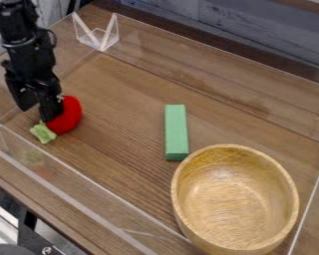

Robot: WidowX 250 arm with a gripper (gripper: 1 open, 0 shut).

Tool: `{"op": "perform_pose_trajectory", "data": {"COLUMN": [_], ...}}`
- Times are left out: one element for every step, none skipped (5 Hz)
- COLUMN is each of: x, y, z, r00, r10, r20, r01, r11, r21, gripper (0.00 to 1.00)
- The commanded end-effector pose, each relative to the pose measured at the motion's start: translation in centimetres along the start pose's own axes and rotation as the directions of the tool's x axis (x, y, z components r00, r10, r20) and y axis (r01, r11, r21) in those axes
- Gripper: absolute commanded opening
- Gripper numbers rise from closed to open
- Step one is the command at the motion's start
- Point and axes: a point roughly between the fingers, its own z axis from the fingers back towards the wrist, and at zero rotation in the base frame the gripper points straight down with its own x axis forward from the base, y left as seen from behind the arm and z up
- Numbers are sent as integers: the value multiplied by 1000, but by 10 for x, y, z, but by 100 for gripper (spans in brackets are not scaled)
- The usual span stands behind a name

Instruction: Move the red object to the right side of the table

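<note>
The red object (68,115) is a small round toy fruit with a light-green stem piece (43,131), lying at the left side of the brown wood-grain table (123,159). My black gripper (33,98) hangs open just to its left. One finger (52,103) overlaps the fruit's left edge; the other finger is further left. Whether the fingers touch the fruit I cannot tell.
A flat green rectangular block (175,131) lies mid-table. A large wooden bowl (235,199) fills the front right corner. Low clear acrylic walls (103,35) border the tabletop, with one running along the near left edge.
</note>
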Motion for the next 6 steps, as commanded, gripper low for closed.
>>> {"op": "perform_pose_trajectory", "data": {"x": [16, 24, 28, 30, 30, 33], "y": [-9, -17, -2, 13, 29, 27], "z": [17, 24, 16, 3, -6, -2], "r00": [997, 993, 996, 998, 999, 999], "r10": [-61, -112, -74, -37, 0, 26], "r20": [39, 47, 54, 47, 41, 31], "r01": [60, 111, 73, 37, -1, -26], "r11": [998, 994, 997, 999, 1000, 1000], "r21": [22, 19, 15, 12, 8, 4], "gripper": [100, 100, 100, 100, 100, 100]}}
